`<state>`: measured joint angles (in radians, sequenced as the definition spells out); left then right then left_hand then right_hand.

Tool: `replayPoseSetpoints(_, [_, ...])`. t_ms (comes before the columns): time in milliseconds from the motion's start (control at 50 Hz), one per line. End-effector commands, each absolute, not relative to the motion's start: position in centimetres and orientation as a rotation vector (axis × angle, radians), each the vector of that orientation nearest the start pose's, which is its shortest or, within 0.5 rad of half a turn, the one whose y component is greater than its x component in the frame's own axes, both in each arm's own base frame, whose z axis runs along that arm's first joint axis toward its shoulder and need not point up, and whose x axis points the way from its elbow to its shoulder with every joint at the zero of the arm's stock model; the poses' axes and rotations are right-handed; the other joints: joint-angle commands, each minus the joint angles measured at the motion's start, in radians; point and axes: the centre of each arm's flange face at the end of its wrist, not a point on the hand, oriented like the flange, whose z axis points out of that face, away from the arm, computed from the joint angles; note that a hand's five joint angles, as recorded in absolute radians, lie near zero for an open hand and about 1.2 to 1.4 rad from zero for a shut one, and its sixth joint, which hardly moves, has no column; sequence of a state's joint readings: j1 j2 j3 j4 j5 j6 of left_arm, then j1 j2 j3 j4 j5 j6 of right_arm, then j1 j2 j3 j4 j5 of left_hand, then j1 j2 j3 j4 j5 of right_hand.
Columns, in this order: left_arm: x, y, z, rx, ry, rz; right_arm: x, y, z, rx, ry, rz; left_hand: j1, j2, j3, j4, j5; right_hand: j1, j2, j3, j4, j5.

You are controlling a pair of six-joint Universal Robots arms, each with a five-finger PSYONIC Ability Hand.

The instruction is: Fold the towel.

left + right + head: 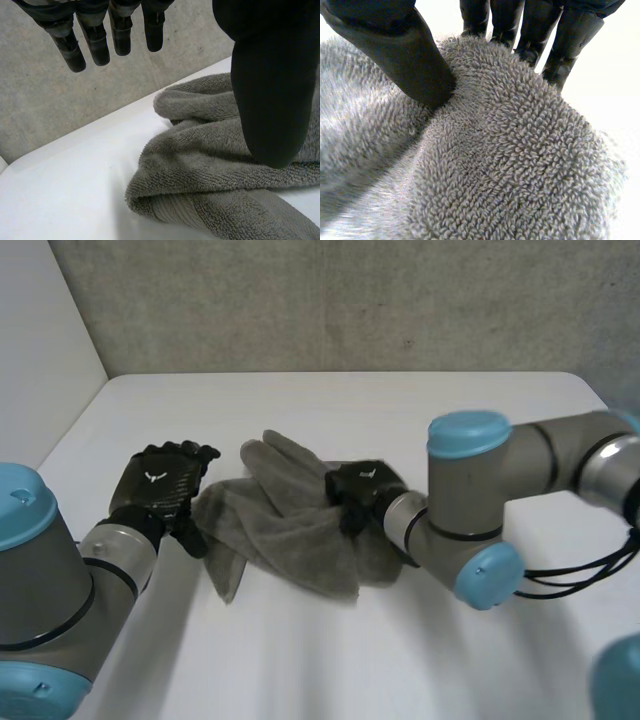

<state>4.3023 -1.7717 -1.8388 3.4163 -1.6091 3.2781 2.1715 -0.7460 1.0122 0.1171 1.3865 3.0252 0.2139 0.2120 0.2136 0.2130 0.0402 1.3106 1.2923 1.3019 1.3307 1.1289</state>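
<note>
At the centre of the head view, the grey towel (285, 530) lies crumpled on the white table (400, 410). Its long axis runs roughly left to right across the frame, between the 2 hands. 1 rounded flap points toward the upper middle of the frame, and 1 narrow corner points down toward the lower left. The right end is bunched beside the right arm (470, 500).

The left hand (160, 488) sits at the towel's left end, in the left half of the frame. In the left wrist view its fingers (95, 45) are straight and clear of the cloth. Its thumb (270, 100) reaches out over a rolled fold of the towel (200, 165), so the hand is released and grips nothing.

The right hand (358, 490) is on the towel just right of centre. In the right wrist view its thumb (405, 55) and fingers (570, 45) dig into the pile from opposite sides, and a raised ridge of towel (510, 160) is pinched between them.
</note>
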Motion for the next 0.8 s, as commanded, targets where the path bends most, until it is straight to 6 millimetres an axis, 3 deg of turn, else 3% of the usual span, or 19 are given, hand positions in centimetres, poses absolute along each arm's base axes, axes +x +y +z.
replayPoseSetpoints(20, [-24.0,-23.4,20.0,0.636,2.438,-2.11,32.1,-25.8,18.6,-1.115,2.148,-1.556,0.014,0.016,0.015,0.015,0.013,0.086,0.104,0.094,0.066,0.093])
replayPoseSetpoints(140, [-23.9,-23.1,20.2,0.642,2.433,-2.117,28.3,-23.4,17.7,-1.399,2.235,-1.487,0.014,0.016,0.015,0.015,0.013,0.086,0.104,0.094,0.066,0.093])
replayPoseSetpoints(180, [-23.9,-23.0,20.2,0.645,2.437,-2.114,26.2,-21.3,16.9,-1.547,2.282,-1.373,0.014,0.016,0.015,0.015,0.013,0.086,0.104,0.094,0.066,0.093])
replayPoseSetpoints(200, [-24.0,-23.0,20.0,0.65,2.44,-2.108,26.2,-21.2,16.9,-1.548,2.282,-1.373,0.014,0.016,0.015,0.015,0.013,0.086,0.104,0.094,0.066,0.093])
replayPoseSetpoints(240, [-24.0,-22.8,20.0,0.659,2.442,-2.105,25.1,-18.4,16.6,-1.635,2.274,-1.233,0.014,0.016,0.015,0.015,0.013,0.086,0.104,0.094,0.066,0.093])
replayPoseSetpoints(260, [-24.0,-22.8,19.9,0.663,2.443,-2.103,25.1,-18.4,16.6,-1.635,2.274,-1.232,0.014,0.016,0.015,0.015,0.013,0.086,0.104,0.094,0.066,0.093])
replayPoseSetpoints(300, [-24.1,-22.7,19.9,0.667,2.443,-2.101,24.9,-16.2,17.3,-1.637,2.221,-1.121,0.014,0.016,0.015,0.015,0.013,0.086,0.104,0.094,0.066,0.093])
replayPoseSetpoints(340, [-24.1,-22.7,19.8,0.672,2.446,-2.1,25.0,-15.6,17.9,-1.63,2.18,-1.1,0.014,0.016,0.015,0.015,0.013,0.086,0.104,0.094,0.066,0.093])
replayPoseSetpoints(360, [-24.1,-22.7,19.7,0.673,2.448,-2.096,25.2,-15.3,18.7,-1.618,2.137,-1.104,0.014,0.016,0.015,0.015,0.013,-0.343,-0.325,-0.335,-0.364,-0.336])
replayPoseSetpoints(380, [-24.1,-22.7,19.7,0.673,2.448,-2.096,25.2,-15.3,18.7,-1.618,2.137,-1.104,0.014,0.016,0.015,0.015,0.013,-0.348,-0.329,-0.339,-0.368,-0.341])
replayPoseSetpoints(400, [-24.2,-22.7,19.6,0.676,2.451,-2.092,25.4,-15.3,19.7,-1.61,2.098,-1.151,0.014,0.016,0.015,0.015,0.013,-0.929,-0.911,-0.92,-0.949,-0.922])
replayPoseSetpoints(420, [-24.2,-22.7,19.6,0.676,2.451,-2.092,25.4,-15.3,19.7,-1.61,2.098,-1.151,0.014,0.016,0.015,0.015,0.013,-0.935,-0.917,-0.926,-0.955,-0.928])
replayPoseSetpoints(440, [-24.2,-22.7,19.5,0.676,2.454,-2.088,25.5,-15.5,20.9,-1.6,2.062,-1.221,0.014,0.016,0.015,0.015,0.013,-1.136,-1.118,-1.127,-1.156,-1.129])
replayPoseSetpoints(520, [-24.3,-22.8,19.7,0.68,2.448,-2.097,25.8,-16.5,23.2,-1.556,2.016,-1.373,0.014,0.016,0.015,0.015,0.013,-1.136,-1.118,-1.127,-1.156,-1.129])
replayPoseSetpoints(560, [-24.5,-22.9,19.9,0.686,2.441,-2.108,26.6,-18.5,25.5,-1.418,1.973,-1.529,0.014,0.016,0.015,0.015,0.013,-1.136,-1.118,-1.127,-1.156,-1.129])
replayPoseSetpoints(600, [-25.1,-23.4,20.3,0.706,2.423,-2.147,26.9,-19.1,26.2,-1.362,1.956,-1.569,0.02,0.022,0.02,0.021,0.019,-1.136,-1.118,-1.127,-1.156,-1.129])
replayPoseSetpoints(680, [-25.7,-24.0,19.8,0.749,2.436,-2.145,27.7,-21.0,26.5,-1.291,1.954,-1.594,0.032,0.034,0.032,0.033,0.031,-1.136,-1.118,-1.127,-1.156,-1.129])
replayPoseSetpoints(720, [-26.0,-24.4,19.5,0.765,2.449,-2.137,28.8,-22.9,25.7,-1.277,1.966,-1.568,0.038,0.04,0.038,0.039,0.037,-1.136,-1.118,-1.127,-1.156,-1.129])
replayPoseSetpoints(800, [-26.4,-25.5,18.9,0.771,2.463,-2.114,30.0,-24.8,24.8,-1.276,1.963,-1.558,0.047,0.048,0.047,0.047,0.046,-1.136,-1.118,-1.127,-1.156,-1.129])
